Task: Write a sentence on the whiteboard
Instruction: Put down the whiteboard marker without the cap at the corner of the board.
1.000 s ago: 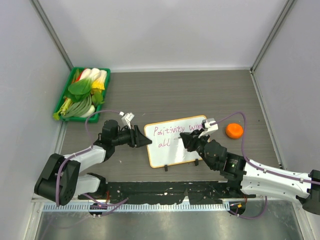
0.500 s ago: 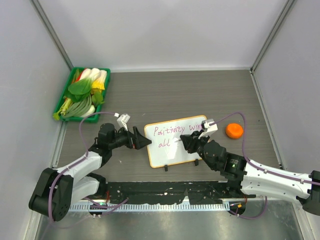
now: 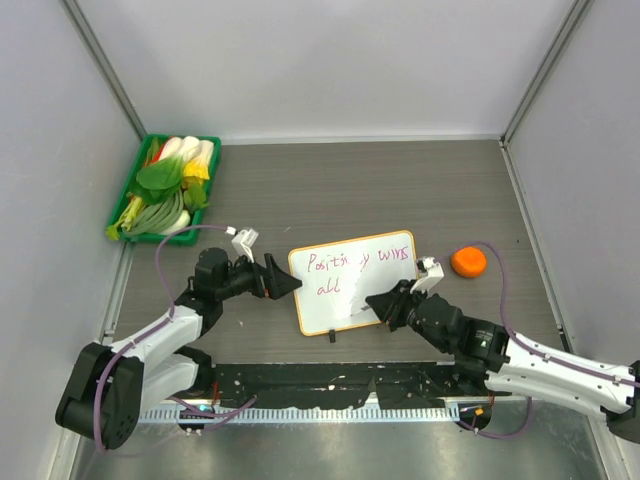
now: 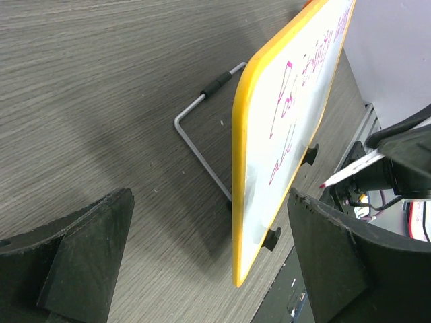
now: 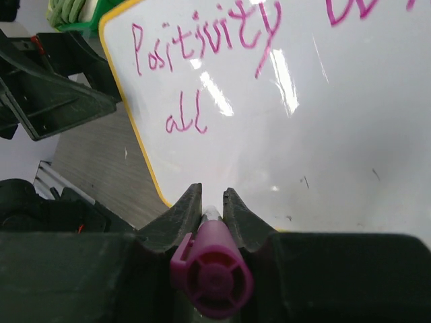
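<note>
On the worktop [image 3: 400, 190] whiteboard [image 3: 375, 290], the sentence [image 3: 338, 266] is judged complete. The marker [image 5: 212, 269] is clamped in the right end effector [image 3: 374, 304]; the left end effector [image 3: 285, 278] is spread wide, empty. Retraction is called for.

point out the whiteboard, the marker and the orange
whiteboard [image 3: 370, 282]: top view, blank white face below the writing
marker [image 5: 210, 276]: right wrist view, purple rear end
orange [image 3: 468, 262]: top view, its middle

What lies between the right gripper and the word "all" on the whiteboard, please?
Only blank whiteboard surface, shown in the right wrist view; the right gripper holds a purple marker.
</note>
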Motion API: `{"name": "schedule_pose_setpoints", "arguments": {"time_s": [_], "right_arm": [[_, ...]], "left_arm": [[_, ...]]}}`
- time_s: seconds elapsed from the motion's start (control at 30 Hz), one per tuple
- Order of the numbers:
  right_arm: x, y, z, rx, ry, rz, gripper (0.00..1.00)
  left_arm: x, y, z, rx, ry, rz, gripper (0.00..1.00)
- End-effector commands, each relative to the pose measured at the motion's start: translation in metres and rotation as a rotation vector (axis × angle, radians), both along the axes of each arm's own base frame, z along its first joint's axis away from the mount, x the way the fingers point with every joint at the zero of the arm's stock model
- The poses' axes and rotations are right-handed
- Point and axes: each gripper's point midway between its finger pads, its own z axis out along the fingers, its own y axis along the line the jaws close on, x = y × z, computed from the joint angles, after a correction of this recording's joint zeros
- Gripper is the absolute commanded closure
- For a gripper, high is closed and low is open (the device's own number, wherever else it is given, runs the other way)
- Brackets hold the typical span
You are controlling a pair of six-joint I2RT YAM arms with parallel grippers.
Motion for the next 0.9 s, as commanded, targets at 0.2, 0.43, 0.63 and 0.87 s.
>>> {"name": "schedule_pose_setpoints", "arguments": {"time_s": [0.2, 0.43, 0.63, 0.87], "right_arm": [[-0.036, -0.017, -0.049, 0.219, 0.346, -0.07, 0.99], [-0.045, -0.047, -0.054, 0.229, 0.435, -0.174, 0.99], [-0.048, -0.061, -0.062, 0.244, 0.477, -0.234, 0.96], [-0.047, -0.074, -0.066, 0.212, 0.497, -0.298, 0.74]], "left_arm": [[0.002, 0.002, 0.001, 0.012, -0.029, 0.005, 0.0], [0.003, 0.002, 0.002, 0.013, -0.032, 0.006, 0.0], [0.003, 0.002, 0.002, 0.012, -0.03, 0.005, 0.0], [0.003, 0.002, 0.001, 0.013, -0.028, 0.003, 0.0]]}}
